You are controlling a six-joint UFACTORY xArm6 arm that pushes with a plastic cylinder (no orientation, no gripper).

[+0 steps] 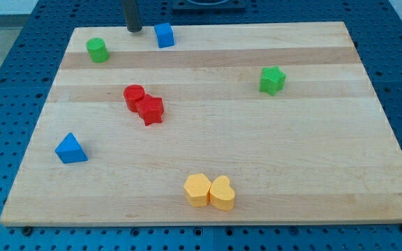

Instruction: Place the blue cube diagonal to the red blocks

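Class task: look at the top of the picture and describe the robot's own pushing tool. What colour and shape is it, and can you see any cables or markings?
Only a short stretch shows: a straight, dark grey rod, round in section, with a blunt end, my tip. No cables, markings or jaws are visible.

a pale wooden board point(257, 153) carries a blue cube point(164, 35), green cylinder point(98, 50), green star point(272, 80), touching red cylinder point(134, 97) and red star point(151, 110), blue triangle point(70, 149), and two touching yellow blocks point(209, 191).

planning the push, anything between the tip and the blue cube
Nothing: in the camera view, only bare board separates my tip from the blue cube, which sits just to its right.
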